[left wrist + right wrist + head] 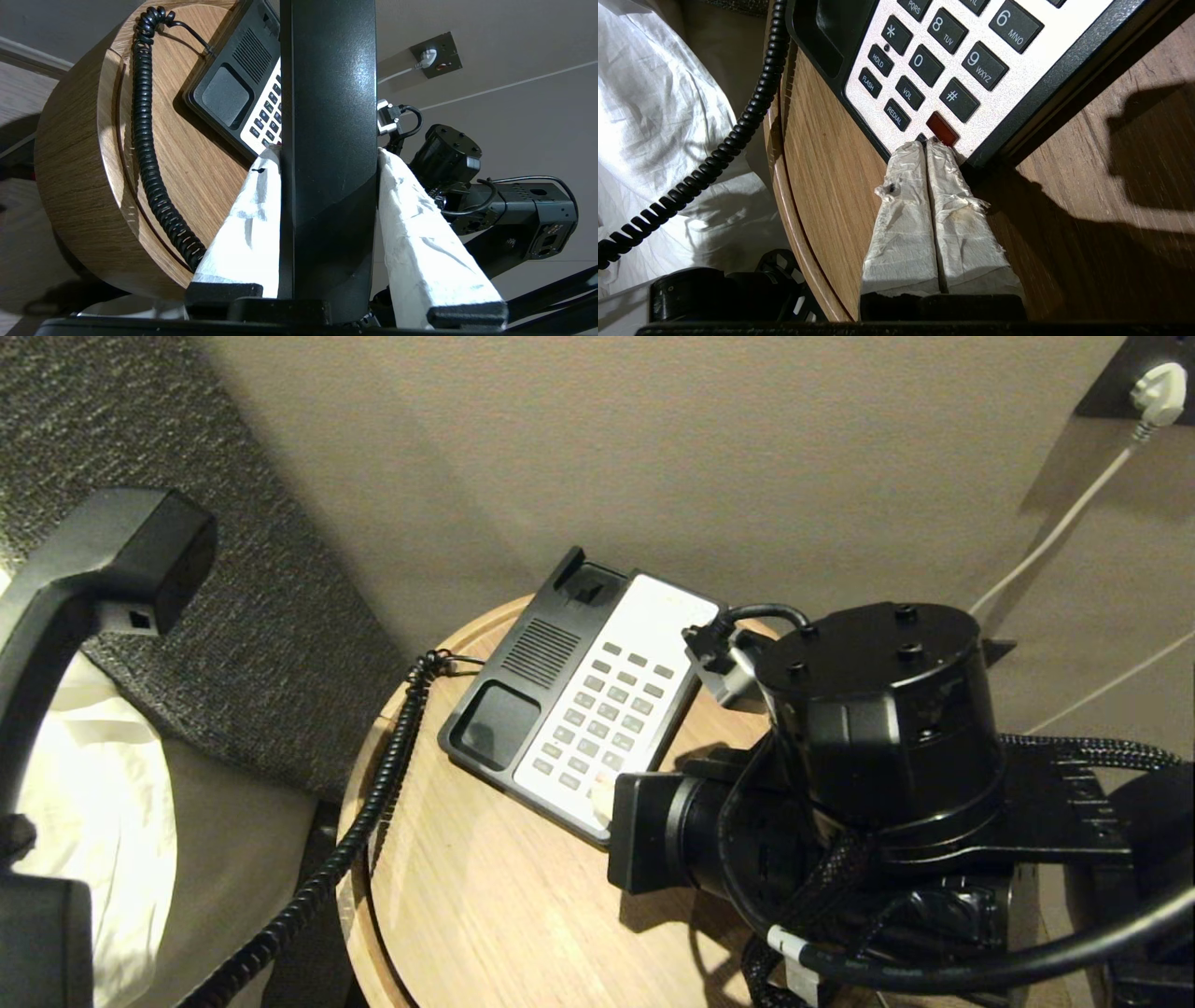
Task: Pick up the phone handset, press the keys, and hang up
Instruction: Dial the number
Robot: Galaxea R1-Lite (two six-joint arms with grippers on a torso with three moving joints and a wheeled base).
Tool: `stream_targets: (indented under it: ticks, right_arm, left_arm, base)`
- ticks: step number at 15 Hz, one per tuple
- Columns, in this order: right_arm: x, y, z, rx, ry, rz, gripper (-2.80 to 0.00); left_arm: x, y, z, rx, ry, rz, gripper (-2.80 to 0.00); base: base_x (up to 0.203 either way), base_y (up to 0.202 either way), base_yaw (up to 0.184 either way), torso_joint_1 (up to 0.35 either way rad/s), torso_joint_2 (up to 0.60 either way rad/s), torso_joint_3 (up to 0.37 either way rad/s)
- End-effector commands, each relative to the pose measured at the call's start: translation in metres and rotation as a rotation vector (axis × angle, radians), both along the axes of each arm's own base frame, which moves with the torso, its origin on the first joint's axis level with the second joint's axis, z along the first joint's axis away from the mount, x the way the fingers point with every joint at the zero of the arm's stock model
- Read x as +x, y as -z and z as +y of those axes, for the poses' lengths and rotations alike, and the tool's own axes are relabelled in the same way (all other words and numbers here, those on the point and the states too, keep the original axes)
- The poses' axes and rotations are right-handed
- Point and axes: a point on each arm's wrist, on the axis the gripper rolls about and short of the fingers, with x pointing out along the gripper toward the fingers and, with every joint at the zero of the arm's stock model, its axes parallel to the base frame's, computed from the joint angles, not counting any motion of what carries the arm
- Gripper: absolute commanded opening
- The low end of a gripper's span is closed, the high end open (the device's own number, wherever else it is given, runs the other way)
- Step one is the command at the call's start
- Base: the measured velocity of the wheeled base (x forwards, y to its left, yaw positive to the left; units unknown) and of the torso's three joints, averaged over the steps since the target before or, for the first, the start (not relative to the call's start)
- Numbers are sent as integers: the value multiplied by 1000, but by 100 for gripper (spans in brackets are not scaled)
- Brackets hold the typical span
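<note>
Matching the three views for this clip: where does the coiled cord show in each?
Head view: coiled cord runs from the phone base down the table's left edge.
Left wrist view: cord curves along the table rim, beside the phone base.
Right wrist view: cord hangs past the table edge.
Shared landmark: the keypad.

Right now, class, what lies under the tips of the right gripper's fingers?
The shut right gripper rests its fingers on the phone base, at the keypad's bottom row beside the red key. A dark key shows at their tips, mostly covered; its label cannot be seen.
</note>
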Motion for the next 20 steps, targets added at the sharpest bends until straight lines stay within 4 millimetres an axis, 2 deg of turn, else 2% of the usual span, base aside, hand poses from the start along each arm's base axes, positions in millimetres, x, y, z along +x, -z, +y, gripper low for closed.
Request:
stream_targets:
  ticks: [1,12,20]
  right_arm:
    - [3,2,0,-3,12,4,-280]
    - [5,6,-4,-20,20,9,-280]
    - [0,-12,-12,32,24,-17,-280]
  left_arm:
    - [0,-1,0,-6,1,-1,-280]
    - [0,-1,0,-6,4,-1,-280]
    - [1,1,-1,1,5,6,-280]
  base:
    - [0,0,0,0,0,0]
    - [0,0,0,0,0,0]
    - [0,0,0,0,0,0]
